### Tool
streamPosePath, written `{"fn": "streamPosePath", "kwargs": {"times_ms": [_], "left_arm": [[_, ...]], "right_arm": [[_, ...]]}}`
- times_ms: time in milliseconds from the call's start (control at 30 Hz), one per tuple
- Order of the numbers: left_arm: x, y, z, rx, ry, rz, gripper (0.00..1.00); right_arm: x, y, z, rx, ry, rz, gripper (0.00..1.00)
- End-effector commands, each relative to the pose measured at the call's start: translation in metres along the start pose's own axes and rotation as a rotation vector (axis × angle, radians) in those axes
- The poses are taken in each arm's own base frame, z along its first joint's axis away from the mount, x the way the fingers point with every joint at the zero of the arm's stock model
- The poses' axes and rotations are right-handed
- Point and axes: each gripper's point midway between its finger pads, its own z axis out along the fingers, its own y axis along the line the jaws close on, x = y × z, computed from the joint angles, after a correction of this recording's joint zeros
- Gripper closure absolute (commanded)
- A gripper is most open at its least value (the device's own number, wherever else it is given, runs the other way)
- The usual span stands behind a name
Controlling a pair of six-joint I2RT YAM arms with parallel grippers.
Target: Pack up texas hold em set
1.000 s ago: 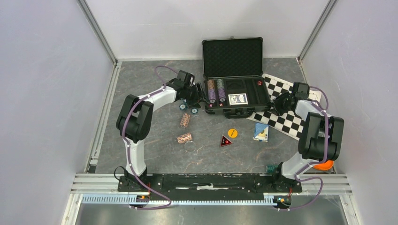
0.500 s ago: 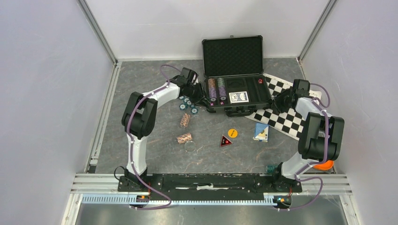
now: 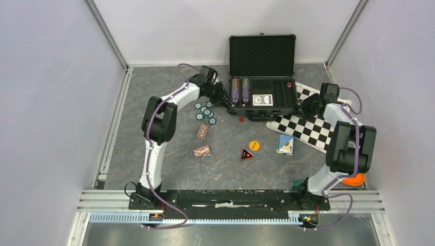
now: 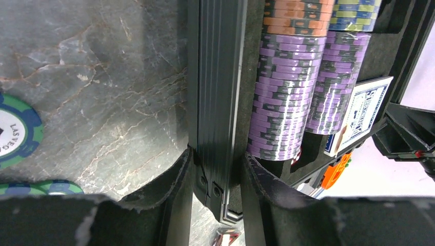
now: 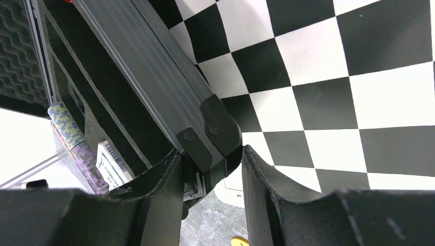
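Note:
The black case (image 3: 262, 51) stands open at the back, lid upright. Its tray holds two rows of purple chips (image 3: 240, 91), a blue card deck (image 3: 262, 100) and red dice (image 3: 289, 85). My left gripper (image 3: 224, 100) is shut on the case's left wall (image 4: 215, 77), one finger outside and one inside next to the purple chips (image 4: 282, 97). My right gripper (image 3: 303, 107) is shut on the case's front right corner (image 5: 213, 128). Loose on the table lie several teal chips (image 3: 205, 111), two brown-white chip stacks (image 3: 202, 131), a red die (image 3: 241, 120), the yellow button (image 3: 254, 145) and a second blue card deck (image 3: 285, 144).
The checkered mat (image 3: 313, 123) lies under and right of the case's right end. A red triangular piece (image 3: 246, 154) sits beside the yellow button. An orange toy (image 3: 354, 179) is partly hidden behind the right arm's base. Side walls stand close on both sides.
My left gripper has closed on the case's left wall. The case has shifted back and to the right between both grippers, uncovering a red die on the table.

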Motion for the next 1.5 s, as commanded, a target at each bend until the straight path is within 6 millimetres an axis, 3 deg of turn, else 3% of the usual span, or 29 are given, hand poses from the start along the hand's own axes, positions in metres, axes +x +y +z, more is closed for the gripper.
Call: {"fn": "streamPosePath", "kwargs": {"times_ms": [0,167,367,600,1067,1267,1367,1467], "left_arm": [[-0.045,-0.051,0.005,0.168,-0.115,0.037,0.93],[-0.048,-0.054,0.021,0.184,-0.113,0.042,0.93],[-0.043,-0.047,0.034,0.170,-0.082,0.052,0.93],[-0.024,-0.030,0.010,0.079,-0.046,0.124,0.92],[0.037,0.029,-0.031,-0.061,0.052,0.171,0.92],[0.067,0.048,-0.056,-0.092,0.080,0.190,0.92],[0.062,0.040,-0.050,-0.062,0.068,0.177,0.92],[0.042,0.021,-0.040,-0.030,0.038,0.175,0.92]], "right_arm": [[0.004,0.046,-0.014,-0.167,0.023,-0.059,0.92],[0.013,0.032,-0.008,-0.134,0.039,-0.073,0.93],[0.043,-0.001,-0.005,-0.067,0.097,-0.081,0.96],[0.079,-0.028,-0.019,-0.019,0.168,-0.130,0.96],[0.167,-0.048,-0.041,-0.007,0.335,-0.230,0.98],[0.177,-0.049,-0.051,-0.027,0.334,-0.229,0.98],[0.170,-0.044,-0.049,-0.029,0.309,-0.239,0.99],[0.159,-0.031,-0.045,-0.036,0.280,-0.247,1.00]]}}
